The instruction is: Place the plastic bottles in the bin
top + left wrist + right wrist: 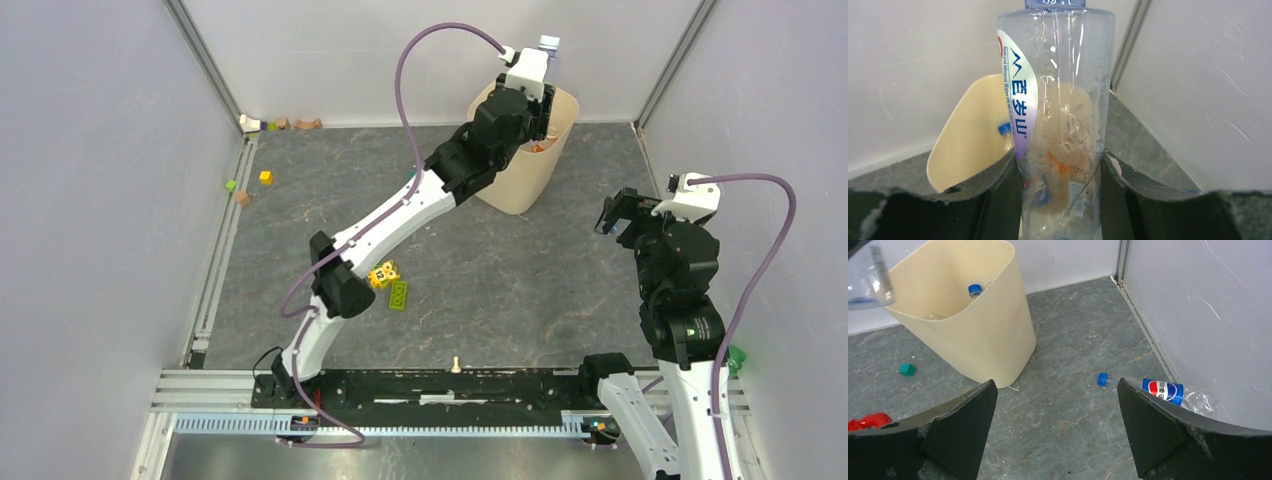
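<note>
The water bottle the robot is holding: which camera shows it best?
The left wrist view: the water bottle fills the frame, label readable. The top view shows only its cap; the right wrist view catches just a part at the frame's edge.

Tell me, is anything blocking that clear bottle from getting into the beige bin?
Nothing visible does. The left jaws hold the clear bottle up at the bin's open rim, with no lid or object between them.

Bin mouth open, Pepsi bottle by R wall
</note>
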`<move>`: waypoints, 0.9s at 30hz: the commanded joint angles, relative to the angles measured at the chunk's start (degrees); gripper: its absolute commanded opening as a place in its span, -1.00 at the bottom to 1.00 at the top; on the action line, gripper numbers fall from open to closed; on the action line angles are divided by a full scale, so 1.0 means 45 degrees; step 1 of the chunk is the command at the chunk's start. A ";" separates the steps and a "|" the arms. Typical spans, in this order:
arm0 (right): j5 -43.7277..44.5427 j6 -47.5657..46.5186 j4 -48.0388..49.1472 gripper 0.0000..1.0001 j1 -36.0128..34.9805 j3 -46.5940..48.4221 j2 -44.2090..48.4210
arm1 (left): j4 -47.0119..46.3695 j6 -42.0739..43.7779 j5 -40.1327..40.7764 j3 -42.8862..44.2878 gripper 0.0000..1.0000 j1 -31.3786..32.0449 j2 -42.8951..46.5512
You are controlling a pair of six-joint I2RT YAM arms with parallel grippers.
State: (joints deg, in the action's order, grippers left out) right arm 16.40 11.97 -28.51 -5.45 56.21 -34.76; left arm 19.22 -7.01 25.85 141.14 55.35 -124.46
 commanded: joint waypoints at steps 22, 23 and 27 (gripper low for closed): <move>0.2220 0.2422 -0.1474 0.96 0.0051 0.0078 -0.2733 | -0.6248 0.0852 -0.0913 -0.4238 1.00 -0.0536 0.1854; 0.2597 0.2601 -0.1470 0.96 0.0060 0.0143 -0.2976 | -0.6205 0.0836 -0.0965 -0.4799 1.00 -0.0474 0.2367; 0.3257 0.3482 -0.1170 0.96 0.0765 0.0123 -0.4020 | -0.6105 0.0581 -0.1339 -0.7192 1.00 -0.0219 0.4413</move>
State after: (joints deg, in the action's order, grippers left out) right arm 24.69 21.65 -34.33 -5.02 54.39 -50.28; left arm -4.75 -3.03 21.98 115.11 52.99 -116.49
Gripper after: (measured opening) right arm 0.979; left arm 0.995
